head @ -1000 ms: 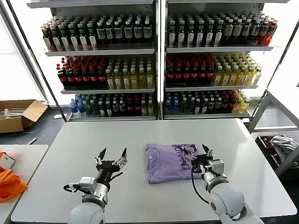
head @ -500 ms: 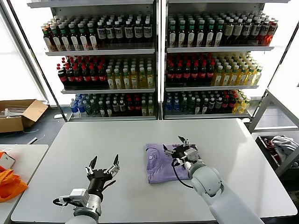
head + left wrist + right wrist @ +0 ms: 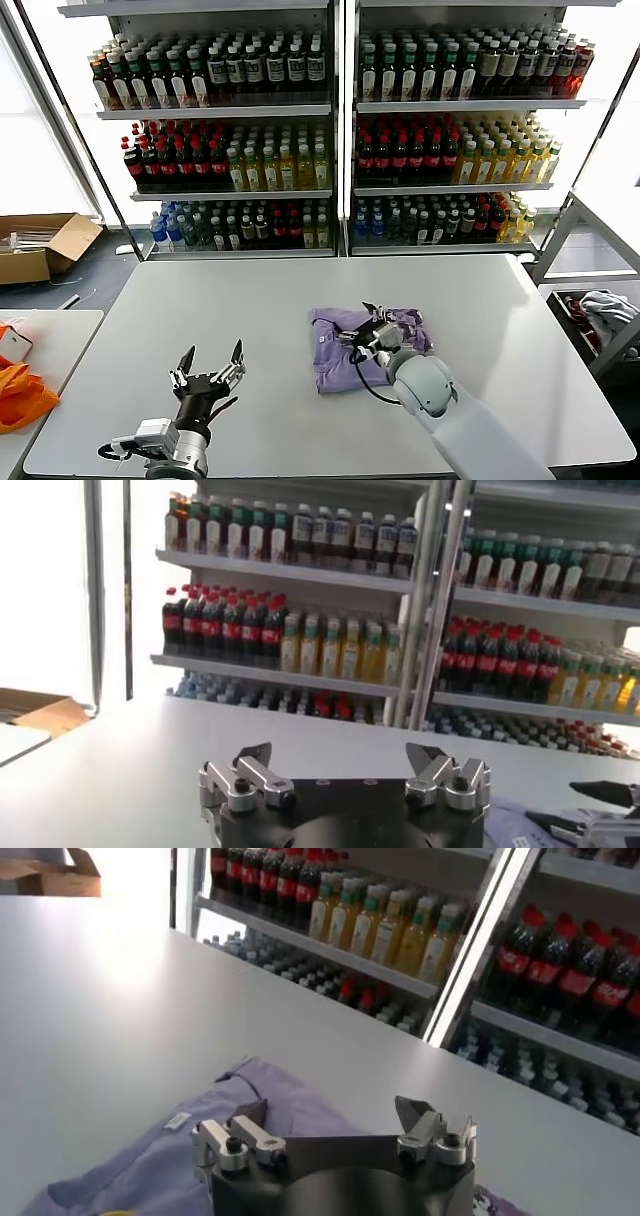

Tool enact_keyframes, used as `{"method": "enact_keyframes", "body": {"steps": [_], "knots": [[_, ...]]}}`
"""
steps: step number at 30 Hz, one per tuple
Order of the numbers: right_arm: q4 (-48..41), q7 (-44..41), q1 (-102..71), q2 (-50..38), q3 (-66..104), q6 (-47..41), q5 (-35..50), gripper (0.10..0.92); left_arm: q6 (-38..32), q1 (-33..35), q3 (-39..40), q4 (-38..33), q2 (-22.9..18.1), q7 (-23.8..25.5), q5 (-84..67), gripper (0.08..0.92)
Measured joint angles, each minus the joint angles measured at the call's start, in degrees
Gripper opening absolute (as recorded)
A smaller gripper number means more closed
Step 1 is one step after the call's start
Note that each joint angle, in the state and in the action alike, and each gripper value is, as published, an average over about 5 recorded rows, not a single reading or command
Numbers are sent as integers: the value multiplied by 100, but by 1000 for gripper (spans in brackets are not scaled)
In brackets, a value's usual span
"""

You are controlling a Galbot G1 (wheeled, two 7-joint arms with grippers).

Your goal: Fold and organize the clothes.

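The T-shirt (image 3: pixel 345 350) lies folded mid-bench (image 3: pixel 260 300). Right end effector (image 3: pixel 372 335) hovers over it, jaws wide and empty; left end effector (image 3: pixel 208 372) waits wide nearby. Judged next: lower, pinch an edge, fold again.

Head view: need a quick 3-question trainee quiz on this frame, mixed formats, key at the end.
1. True or false: the right claw is over the folded lavender short-sleeved T-shirt.
2. Multiple choice: where is the left claw? A) gripping the shirt's collar B) open above bare white table, apart from the shirt C) reaching into the brown cardboard box
3. Fill in: on the robot's far left, at the edge of the side table, lies a bright ___ fabric.

Key: 1 true. 2 B. 3 orange.
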Motion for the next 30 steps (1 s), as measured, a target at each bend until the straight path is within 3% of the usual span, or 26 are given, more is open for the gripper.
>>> {"method": "enact_keyframes", "body": {"steps": [13,30], "knots": [[-113,-1,-74,217,154,209,-118,823,-43,57,-85,-36,36,35,25,823],[1289,700,-1572,77,2224,398,-151,823,-703,-152,-279,109,128,70,403,823]]}}
